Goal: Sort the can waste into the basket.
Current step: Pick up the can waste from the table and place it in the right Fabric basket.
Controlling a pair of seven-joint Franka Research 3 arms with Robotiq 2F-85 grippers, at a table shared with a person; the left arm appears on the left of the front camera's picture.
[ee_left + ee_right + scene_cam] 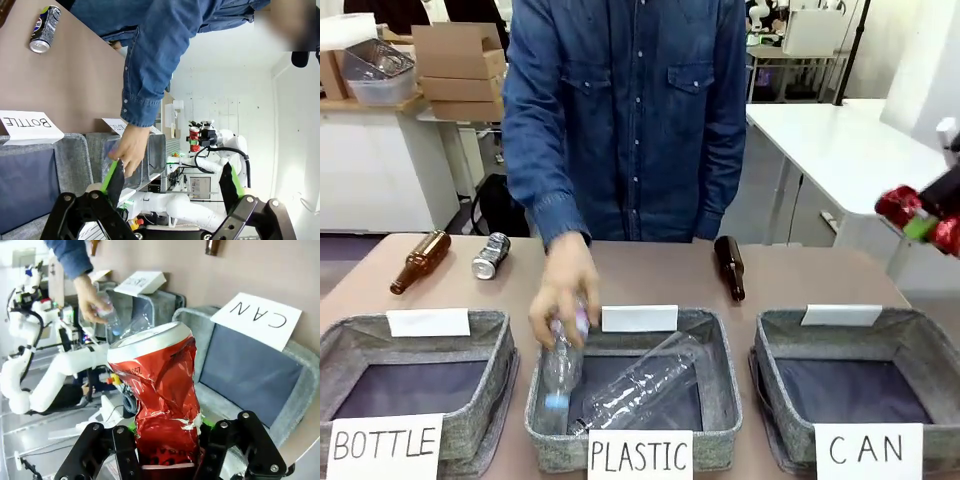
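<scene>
Brown desk in a workroom, with white tables and stacked cardboard boxes behind. Three grey baskets stand in a row along the near edge.

Red can: crushed and dented. It is held tilted in the right gripper, whose fingers pinch its lower half from both sides. In the front view the can hangs in the air at the right edge, above and to the right of the CAN basket, clear of its rim. That basket shows a dark bottom and a white sign on its near wall.

Silver can: lies on its side on the far left of the desk, just beside a brown bottle. It is well apart from both grippers and from the CAN basket.

Left gripper: fingers spread wide, nothing between them. Its wrist view looks across the BOTTLE basket toward the person.

Person in a blue denim shirt stands at the far side. One hand grips a clear bottle with its cap down, lowering it into the PLASTIC basket. A second clear bottle lies inside that basket. A second brown bottle lies on the desk beyond the gap between the PLASTIC and CAN baskets.
</scene>
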